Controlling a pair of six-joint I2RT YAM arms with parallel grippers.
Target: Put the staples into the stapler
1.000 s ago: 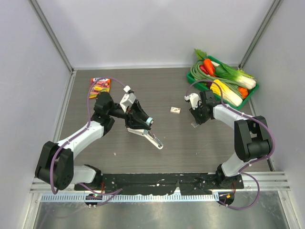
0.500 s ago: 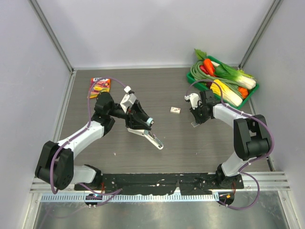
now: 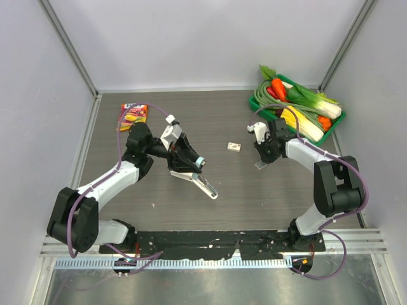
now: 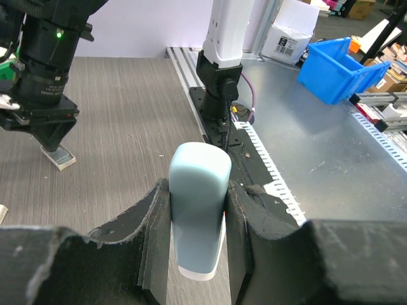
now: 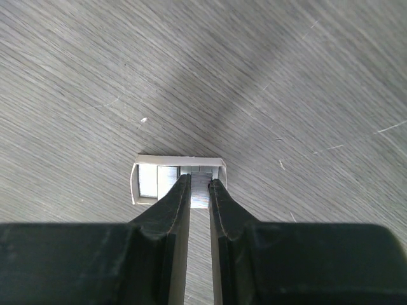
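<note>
Staples lie between right tool's fingers, gripped.

grey wood-grain worktop: matt laminate, finely scratched | pale blue rounded stapler: smooth plastic, satin sheen | black fingers: matt, rubbery, rough-edged | small white open tray: thin card | silver strips inside: glossy metal
</note>
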